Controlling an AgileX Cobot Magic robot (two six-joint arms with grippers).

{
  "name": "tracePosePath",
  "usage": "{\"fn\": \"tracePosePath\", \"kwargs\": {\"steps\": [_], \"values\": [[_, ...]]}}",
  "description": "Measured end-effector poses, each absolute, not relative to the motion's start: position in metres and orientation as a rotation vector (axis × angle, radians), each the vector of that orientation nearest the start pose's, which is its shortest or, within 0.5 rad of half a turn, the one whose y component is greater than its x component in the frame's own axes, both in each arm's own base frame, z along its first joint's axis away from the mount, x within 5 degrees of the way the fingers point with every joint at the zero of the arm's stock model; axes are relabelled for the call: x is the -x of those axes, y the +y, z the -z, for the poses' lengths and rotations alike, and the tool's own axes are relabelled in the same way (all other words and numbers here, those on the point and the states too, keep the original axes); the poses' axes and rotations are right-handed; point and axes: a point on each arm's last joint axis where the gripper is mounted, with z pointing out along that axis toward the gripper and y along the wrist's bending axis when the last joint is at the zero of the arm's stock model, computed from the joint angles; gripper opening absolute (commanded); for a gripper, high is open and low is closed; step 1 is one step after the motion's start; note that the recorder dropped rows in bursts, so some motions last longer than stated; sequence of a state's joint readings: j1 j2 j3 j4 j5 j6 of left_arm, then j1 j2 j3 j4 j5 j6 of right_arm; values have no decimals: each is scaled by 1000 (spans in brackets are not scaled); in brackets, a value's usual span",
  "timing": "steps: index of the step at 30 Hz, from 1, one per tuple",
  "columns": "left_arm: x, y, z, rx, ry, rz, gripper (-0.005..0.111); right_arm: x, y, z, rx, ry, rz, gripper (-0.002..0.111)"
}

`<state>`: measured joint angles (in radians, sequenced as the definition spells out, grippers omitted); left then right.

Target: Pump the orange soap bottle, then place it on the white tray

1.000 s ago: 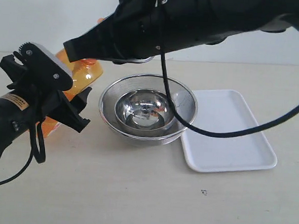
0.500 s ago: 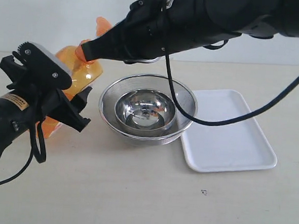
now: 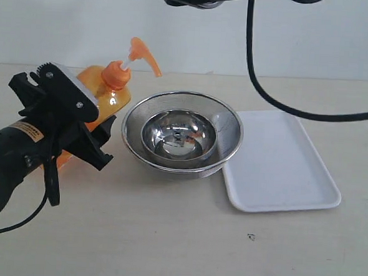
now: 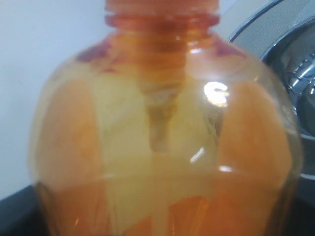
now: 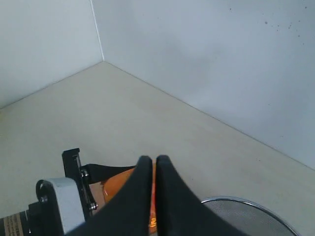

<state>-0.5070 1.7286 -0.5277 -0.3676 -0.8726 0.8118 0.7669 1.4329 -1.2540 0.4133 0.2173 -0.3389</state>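
**A:** How should the tall clear orange plastic soap bottle (image 3: 111,96) be taken to the flat white plastic tray (image 3: 281,175)?

**B:** It is clasped in the left gripper (image 3: 87,129) beside the round steel strainer bowl (image 3: 231,125). It should be lifted over that rim and kept level.

**A:** What is added by the wrist views?

**B:** The right gripper (image 5: 154,164) is shown closed and empty above the bottle.
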Motion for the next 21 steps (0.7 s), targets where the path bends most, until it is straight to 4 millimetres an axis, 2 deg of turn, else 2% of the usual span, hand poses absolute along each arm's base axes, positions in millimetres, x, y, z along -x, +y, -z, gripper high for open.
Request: {"fn": "tracePosePath", "kwargs": {"steps": [5,10,14,21], "values": [[-275,-123,-158,-762,1669,-305,5,-240,243,-374,729,1803,-648,0],[-275,-124,-158,-796,1654,-325,5,-260,259,-344,722,1847,-618,0],[-275,-124,-158,-806,1651,-333,5,-266,263,-336,706,1850,-608,0],[-276,-125,-159,-808,1649,-334,5,-283,248,-334,605,1882,-598,0]]}}
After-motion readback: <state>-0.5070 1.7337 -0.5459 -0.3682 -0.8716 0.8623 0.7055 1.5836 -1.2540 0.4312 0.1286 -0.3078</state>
